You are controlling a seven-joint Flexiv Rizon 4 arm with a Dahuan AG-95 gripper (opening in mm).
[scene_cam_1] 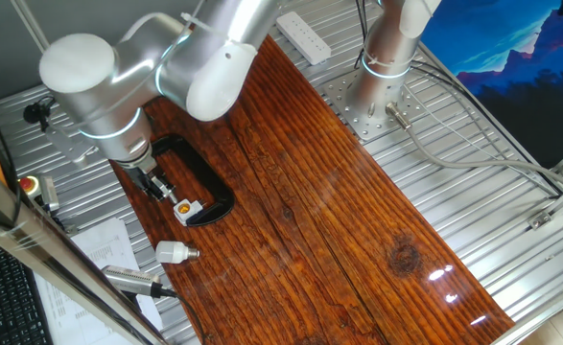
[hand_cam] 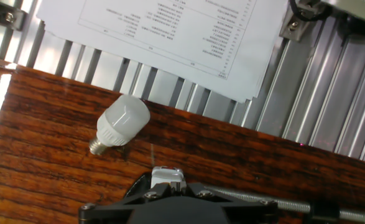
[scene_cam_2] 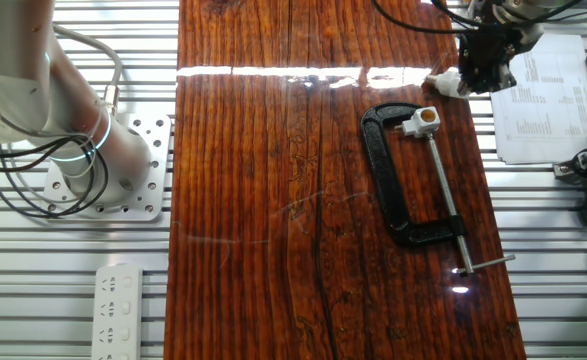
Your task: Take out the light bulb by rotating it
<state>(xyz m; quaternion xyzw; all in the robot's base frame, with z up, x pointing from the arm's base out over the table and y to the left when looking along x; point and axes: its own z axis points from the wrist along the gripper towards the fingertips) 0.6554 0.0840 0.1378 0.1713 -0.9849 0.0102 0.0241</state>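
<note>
Your gripper (scene_cam_1: pixel 158 184) hangs low over the near-left part of the wooden board (scene_cam_1: pixel 339 211), its dark fingers pointing down toward the white socket block (scene_cam_1: pixel 186 207). The fingertips are together, so the gripper is closed. Nothing appears to be held between them.

The light bulb (scene_cam_1: pixel 175 252) lies on its side on the board, free of the socket and apart from the gripper. In the fixed view from the arm's base end it sits at about five o'clock from the gripper, near the board's edge. It is small, with a matte white body. One end is a smooth rounded dome; the body narrows toward a short silvery screw base at the other end. In the hand view the bulb (hand_cam: pixel 120 123) lies at about nine o'clock from the centre, dome pointing up and right, metal base down and left, close to the board's edge.

The socket block, with an orange centre, is held in a black C-clamp (scene_cam_2: pixel 403 190) that lies flat on the board. A sheet of printed paper (hand_cam: pixel 170 37) rests on the slatted metal table (scene_cam_1: pixel 434 163) just beyond the board. A silver cylindrical tool (scene_cam_1: pixel 132 280) with a black cable lies near the bulb, off the board's edge.
</note>
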